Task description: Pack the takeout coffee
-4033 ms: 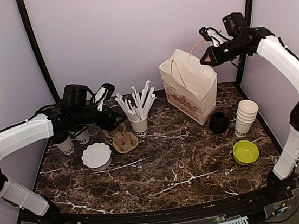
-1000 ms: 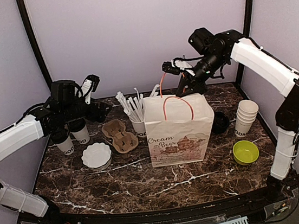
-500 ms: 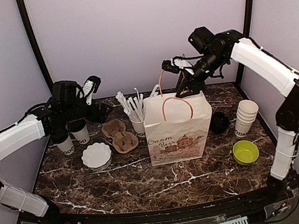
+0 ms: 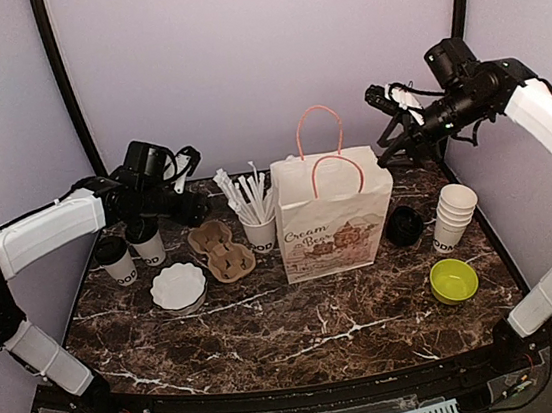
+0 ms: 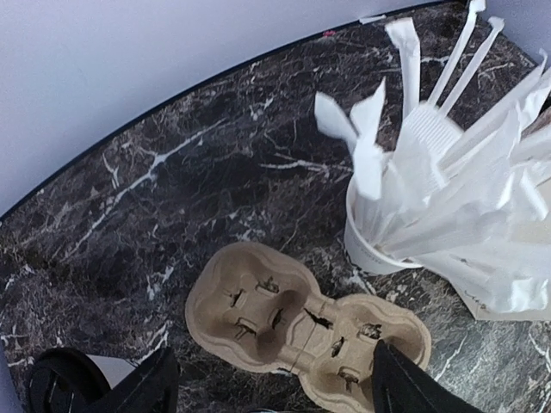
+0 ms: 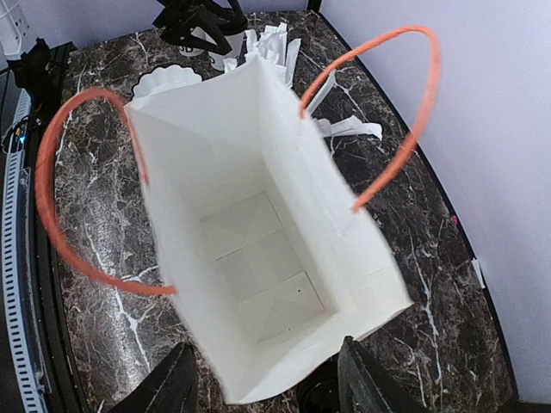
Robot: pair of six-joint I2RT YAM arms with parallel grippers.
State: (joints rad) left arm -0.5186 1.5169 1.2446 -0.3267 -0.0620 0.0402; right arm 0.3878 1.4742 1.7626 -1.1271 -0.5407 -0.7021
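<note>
Jaws of the left gripper (image 5: 274,366) stand wide apart, empty, above the cardboard cup carrier (image 5: 301,323). Right gripper (image 6: 267,374) jaws gape too, holding nothing, over the open paper bag (image 6: 258,258). Both coffee cups (image 4: 115,262) stand near the surface's (image 4: 319,312) left rear corner, one seemingly partly under the left arm.

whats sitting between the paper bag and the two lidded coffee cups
In the top view, the cardboard cup carrier and the white cup of wrapped straws stand between the paper bag and the lidded coffee cups.
</note>
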